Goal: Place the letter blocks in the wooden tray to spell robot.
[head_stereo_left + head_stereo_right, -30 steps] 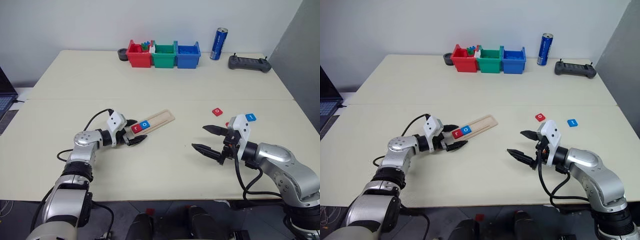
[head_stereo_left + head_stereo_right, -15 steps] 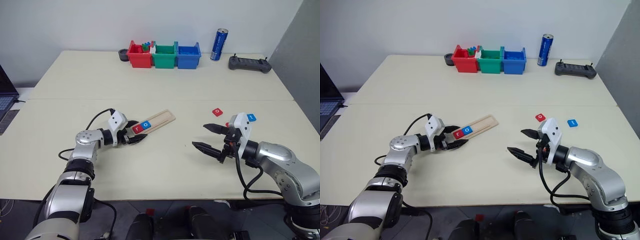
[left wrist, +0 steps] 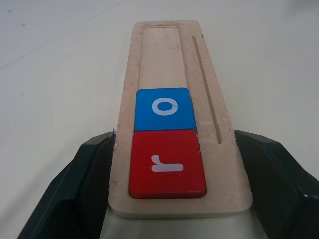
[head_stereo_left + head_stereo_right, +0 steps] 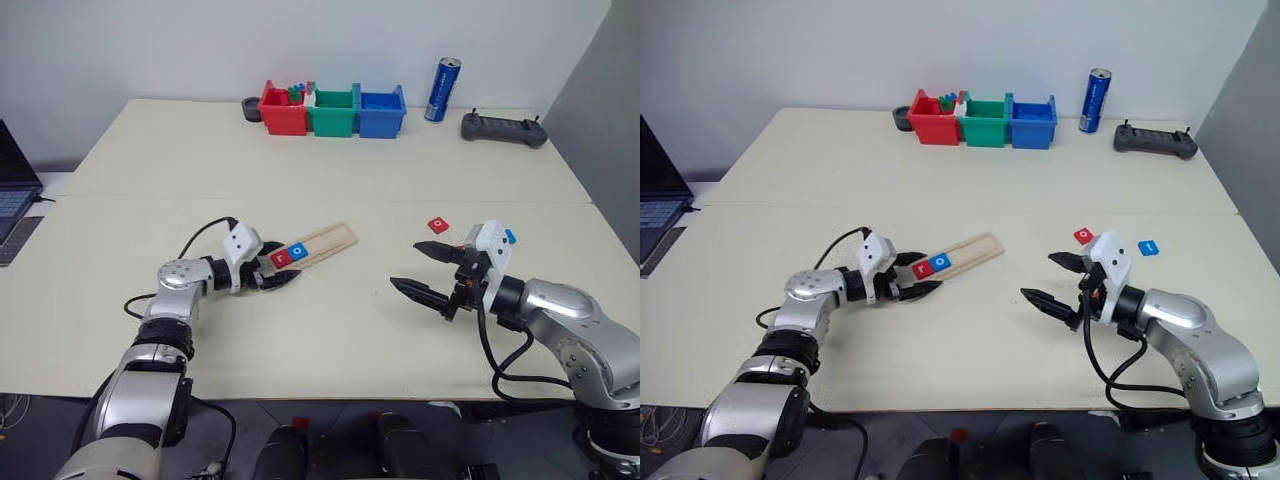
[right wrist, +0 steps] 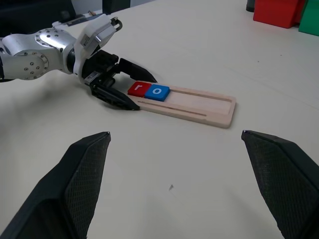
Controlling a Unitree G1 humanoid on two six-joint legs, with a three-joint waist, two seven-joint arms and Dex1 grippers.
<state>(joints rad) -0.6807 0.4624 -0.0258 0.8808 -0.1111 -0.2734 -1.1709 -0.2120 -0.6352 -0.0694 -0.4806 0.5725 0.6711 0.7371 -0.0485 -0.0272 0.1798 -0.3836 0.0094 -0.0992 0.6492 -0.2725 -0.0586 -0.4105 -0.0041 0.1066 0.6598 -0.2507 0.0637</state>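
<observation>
The wooden tray [image 4: 325, 243] lies slanted on the table, left of centre. Two letter blocks sit in its near end: a red r [image 3: 167, 169] and, next to it, a blue o [image 3: 163, 109]. My left gripper [image 4: 283, 264] is shut on that end, one finger [image 3: 92, 184] against each long side. A loose red block [image 4: 437, 224] and a blue block [image 4: 1150, 246] lie on the right. Just in front of them my right gripper [image 4: 405, 265] hangs open above the table, holding nothing.
Red [image 4: 282, 110], green [image 4: 332, 112] and blue [image 4: 382, 112] bins line the far edge beside a small black dish [image 4: 250, 106]. A blue can [image 4: 441, 89] and a black controller [image 4: 503, 128] stand at the far right. A laptop [image 4: 15, 195] sits beyond the left edge.
My left gripper's fingers have closed onto the sides of the tray's near end and the hand has shifted slightly right. The right gripper stays open, about where it was.
</observation>
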